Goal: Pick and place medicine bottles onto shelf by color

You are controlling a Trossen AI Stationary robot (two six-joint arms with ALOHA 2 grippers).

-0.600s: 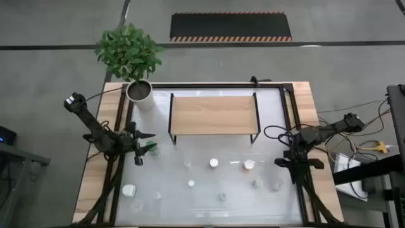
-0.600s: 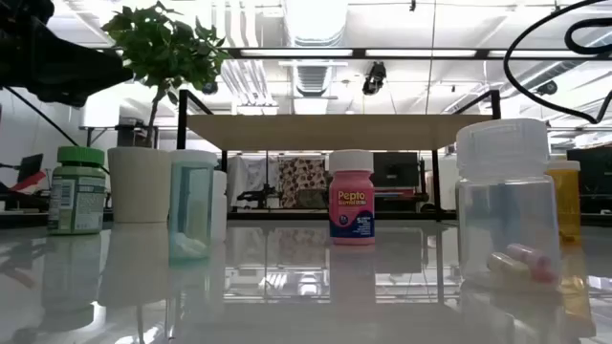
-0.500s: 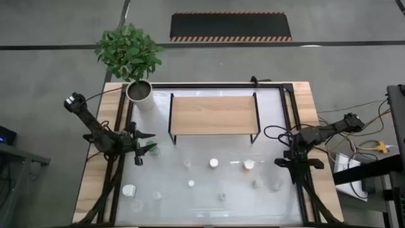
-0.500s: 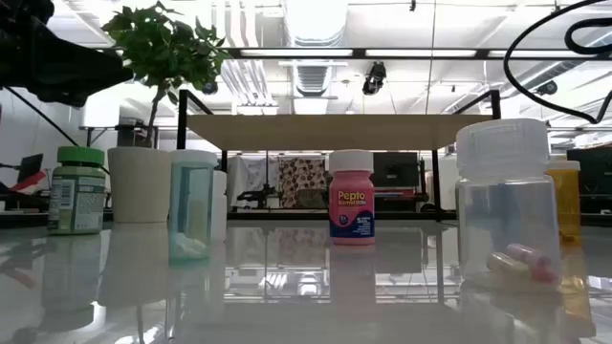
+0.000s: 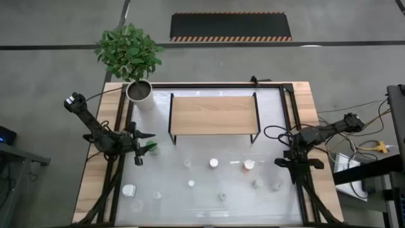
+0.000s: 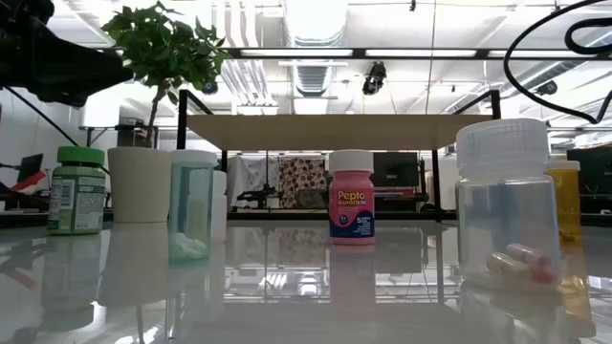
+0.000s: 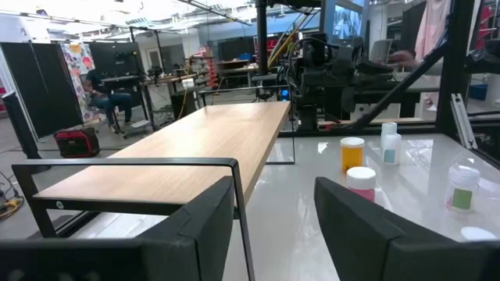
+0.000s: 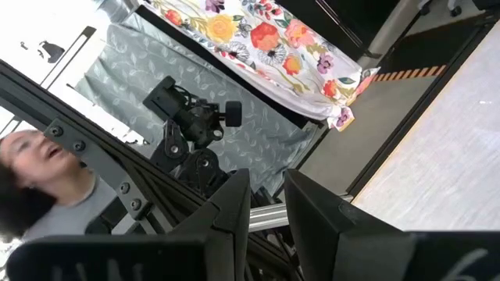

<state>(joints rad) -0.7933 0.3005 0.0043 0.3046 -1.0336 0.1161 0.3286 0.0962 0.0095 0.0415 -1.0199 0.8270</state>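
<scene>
Left gripper [image 5: 147,147] at table's left edge, dark fingers [image 7: 195,226] partly open, nothing held. Ahead of those fingers: low light-wood shelf on thin black metal frame [image 7: 187,144], board bare. Beyond the fingertips, off the shelf's open side: orange bottle with white cap [image 7: 352,154], pink bottle with white cap [image 7: 361,182], clear white-capped bottle with green label [image 7: 463,187], two small white bottles [image 7: 390,142] farther back; labels too small to read. Small green-capped bottle [image 5: 150,147] right at the left fingertips in high view; contact hard to make out. Same bottle in low view [image 6: 77,189], arm above it cut off by frame edge.

Right gripper [image 5: 299,162] at table's right edge, fingers [image 8: 234,203] parted by a narrow gap, nothing between them. Points about level, above the table; only room and a partly cropped person visible past them, no bottles.

High view: remaining bottles scattered on white tabletop in front of shelf, mere specks, colours mostly unreadable. Low view: clear jar with capsules [image 6: 506,201] hides part of the orange bottle.
</scene>
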